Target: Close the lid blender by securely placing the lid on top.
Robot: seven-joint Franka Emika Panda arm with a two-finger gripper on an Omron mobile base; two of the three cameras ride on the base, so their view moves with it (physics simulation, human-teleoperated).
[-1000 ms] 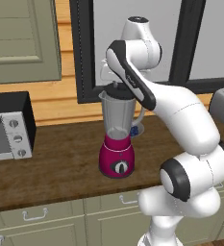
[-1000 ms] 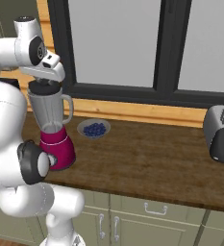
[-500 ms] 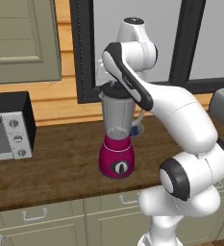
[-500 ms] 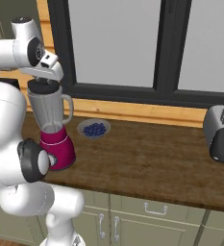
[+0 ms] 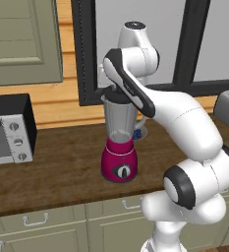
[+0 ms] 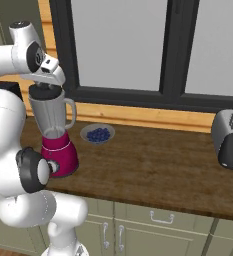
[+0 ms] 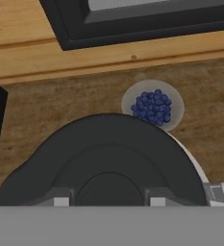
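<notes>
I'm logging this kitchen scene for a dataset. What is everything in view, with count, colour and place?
blender: 1, clear jar on magenta base, on the counter under the gripper
lid: 1, black, at the top of the blender jar, between the fingers
bowl of blueberries: 1, pale bowl with blue berries, on the counter behind the blender
toaster: 1, silver, right end of the counter
toaster oven: 1, grey and black, left end of the counter
counter: 1, dark wood, above green cabinets
window: 1, dark frame, behind the counter
gripper: 1, on the lid; whether it is shut on it is unclear

Blender [image 5: 120, 142] on wooden counter [image 5: 62, 162], end effector [image 5: 114, 91] at its rim (lid visible), toaster oven [image 5: 8, 130] left
</notes>
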